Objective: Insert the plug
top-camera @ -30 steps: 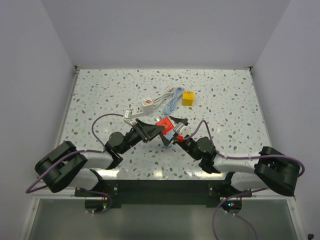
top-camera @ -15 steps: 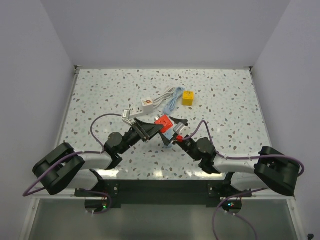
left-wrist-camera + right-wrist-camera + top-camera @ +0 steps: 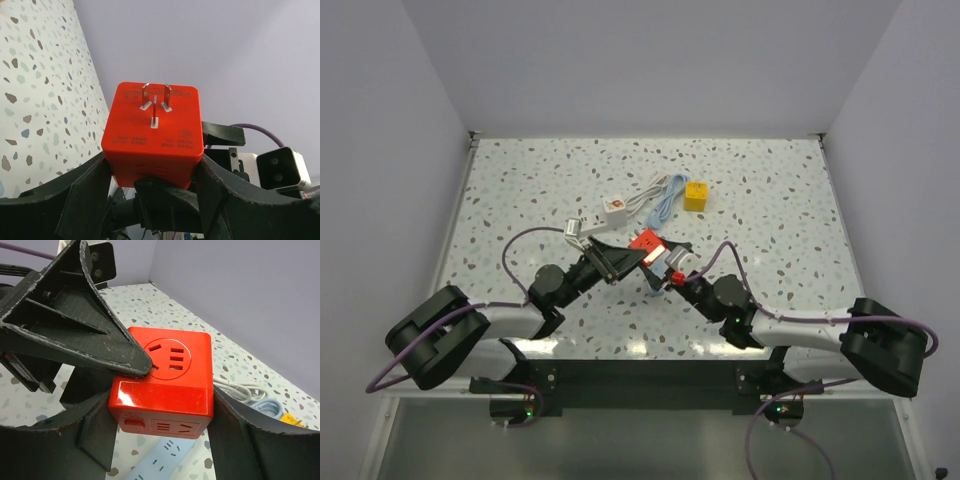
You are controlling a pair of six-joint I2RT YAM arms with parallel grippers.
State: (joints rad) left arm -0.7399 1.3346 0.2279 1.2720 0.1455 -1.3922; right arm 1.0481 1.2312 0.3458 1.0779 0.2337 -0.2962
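Red plug cube [image 3: 152,131], prongs exposed, sits clamped in the left gripper [image 3: 152,167] high above the blue power strip [image 3: 161,461]; the right gripper [image 3: 162,412] pinches its sides. Square the prongs over the strip's slots before pressing.

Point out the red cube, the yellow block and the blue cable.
red cube [image 3: 175,122], left wrist view, pronged face
yellow block [image 3: 696,196], top external view, upper face
blue cable [image 3: 666,200], top external view, coil's middle
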